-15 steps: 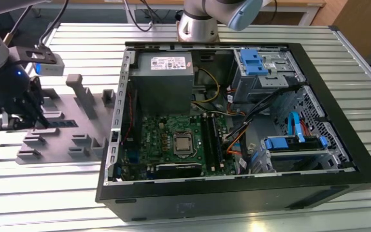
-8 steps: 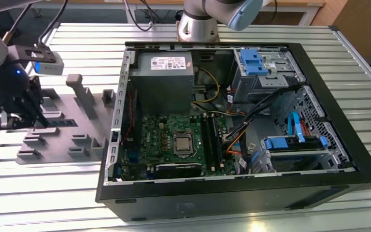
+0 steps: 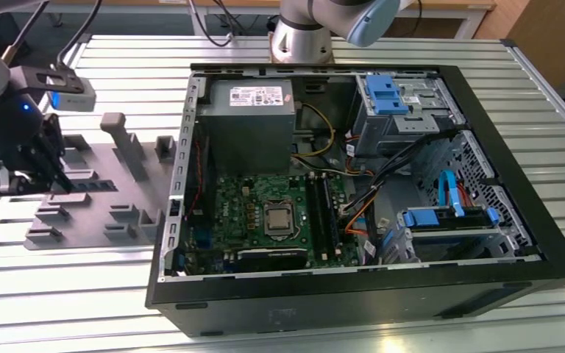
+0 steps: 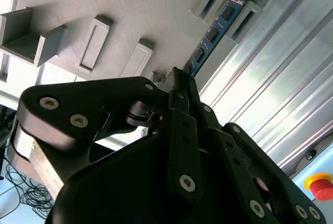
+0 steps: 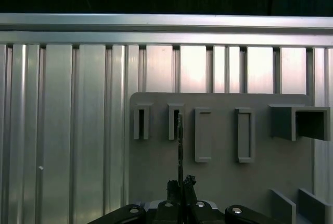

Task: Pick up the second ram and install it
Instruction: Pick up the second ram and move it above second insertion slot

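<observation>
Hand (image 4: 179, 76) is pinched narrow on the near end of the ram (image 4: 216, 28), as far as I can judge. The stick stands on edge, its far end free in the air above the grey tray (image 4: 130, 15). It's already out of its holders, so next I'd carry it to the case, without twisting, so the chips don't scrape anything. The tray sits on the ribbed surface (image 4: 276, 78), beside the open case (image 3: 361, 184).
</observation>
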You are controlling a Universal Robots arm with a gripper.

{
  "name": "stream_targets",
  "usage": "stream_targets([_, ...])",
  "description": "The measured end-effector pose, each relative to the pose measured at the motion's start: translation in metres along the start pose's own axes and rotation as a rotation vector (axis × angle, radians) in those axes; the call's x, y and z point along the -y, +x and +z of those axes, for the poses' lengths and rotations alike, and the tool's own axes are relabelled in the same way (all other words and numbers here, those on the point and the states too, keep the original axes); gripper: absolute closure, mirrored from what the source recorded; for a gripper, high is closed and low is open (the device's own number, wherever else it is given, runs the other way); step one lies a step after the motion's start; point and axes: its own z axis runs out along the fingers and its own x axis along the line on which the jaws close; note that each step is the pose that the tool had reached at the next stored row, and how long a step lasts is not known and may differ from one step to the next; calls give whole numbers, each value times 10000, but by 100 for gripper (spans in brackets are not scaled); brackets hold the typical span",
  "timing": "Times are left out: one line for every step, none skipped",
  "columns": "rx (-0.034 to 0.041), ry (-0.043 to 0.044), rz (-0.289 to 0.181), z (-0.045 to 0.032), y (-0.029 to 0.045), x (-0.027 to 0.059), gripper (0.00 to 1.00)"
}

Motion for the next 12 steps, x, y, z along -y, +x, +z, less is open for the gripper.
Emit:
stream_targets([0, 0, 0, -4, 0, 0, 86])
stream_targets([0, 0, 0, -7, 0, 0, 86])
stream_targets([0, 0, 0, -11, 0, 0, 86])
stream_targets([0, 0, 0, -14, 0, 0, 86])
stream_targets([1, 0, 0, -17, 0, 0, 86])
stream_targets([0, 1, 0, -21, 0, 0, 86])
stream_targets([0, 0, 0, -24, 0, 0, 86])
stream_targets([0, 0, 0, -27, 0, 0, 86])
stream_targets([0, 0, 0, -30, 0, 0, 86])
stream_targets([0, -1, 0, -34, 0, 0, 86])
stream_targets([0, 0, 0, -37, 0, 0, 86])
stream_targets([0, -1, 0, -41, 0, 0, 86])
